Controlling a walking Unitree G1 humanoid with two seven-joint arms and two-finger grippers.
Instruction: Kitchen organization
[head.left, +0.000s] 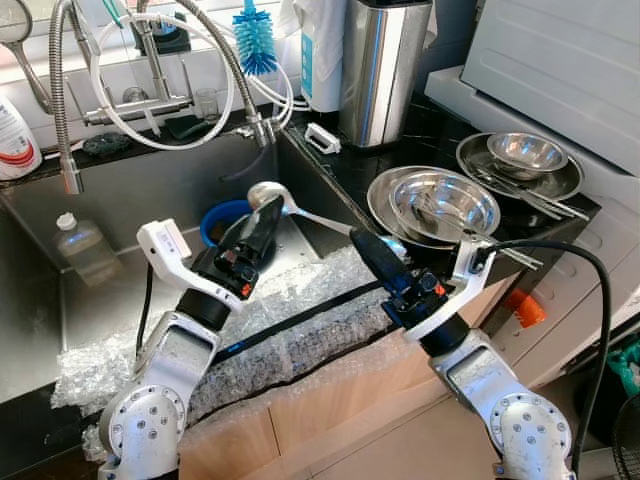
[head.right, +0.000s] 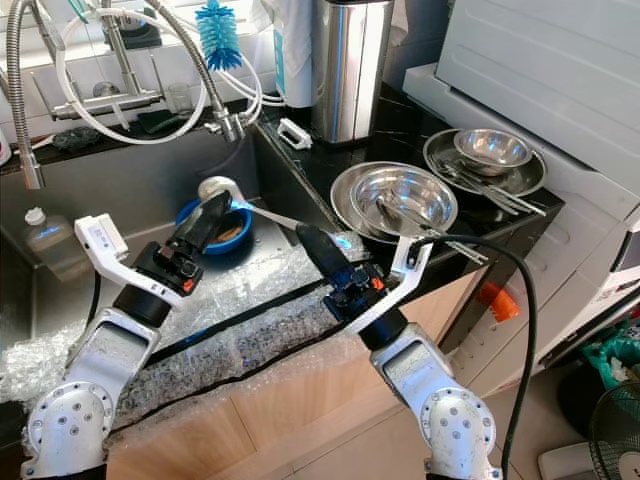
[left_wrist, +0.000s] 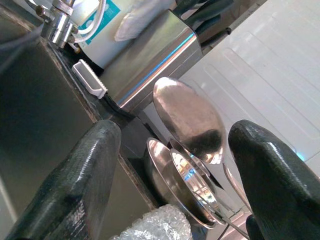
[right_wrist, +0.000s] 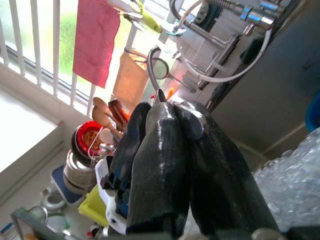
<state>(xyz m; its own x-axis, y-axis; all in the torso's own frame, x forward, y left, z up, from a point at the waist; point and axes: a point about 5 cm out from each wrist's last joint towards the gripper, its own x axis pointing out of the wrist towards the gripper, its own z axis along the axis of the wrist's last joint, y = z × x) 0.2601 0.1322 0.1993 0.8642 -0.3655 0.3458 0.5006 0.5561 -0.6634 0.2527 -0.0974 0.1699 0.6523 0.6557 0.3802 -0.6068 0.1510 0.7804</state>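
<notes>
Two grippers at work: both mine, raised over the sink's front edge.
Front edge: bubble wrap (head.left: 300, 320) lies along the rim of the sink (head.left: 140, 200), under both my arms.
Right gripper (head.left: 368, 252): fingers pressed together on the handle end of a ladle (head.left: 268, 196); in the right wrist view a thin metal tip pokes out between them.
Left gripper (head.left: 252, 225): fingers parted, nothing clamped; it sits just beside the ladle's bowl, and the left wrist view shows that bowl between the two fingertips.
Ladle: held in the air, handle running from my right gripper toward the sink, bowl above a blue dish (head.left: 222, 216) at the sink bottom.
Counter, to my right: nested steel plates (head.left: 432, 205), then a farther steel bowl (head.left: 527, 152) on a tray with loose cutlery (head.left: 530, 195).
Farther back: steel canister (head.left: 383, 68), blue bottle brush (head.left: 254, 40), taps and hoses (head.left: 160, 90), a plastic bottle (head.left: 80, 245) in the sink.
Step in hand, as I judge it: passing or steadying the ladle.
Doing it well: close my left fingers squarely on the neck below the bowl, and keep my right hold firm until that grip is sure; smooth steel slips.
Hard to make out: whether my left fingertips touch the ladle; how much handle my right fingers cover; what the blue dish holds.
</notes>
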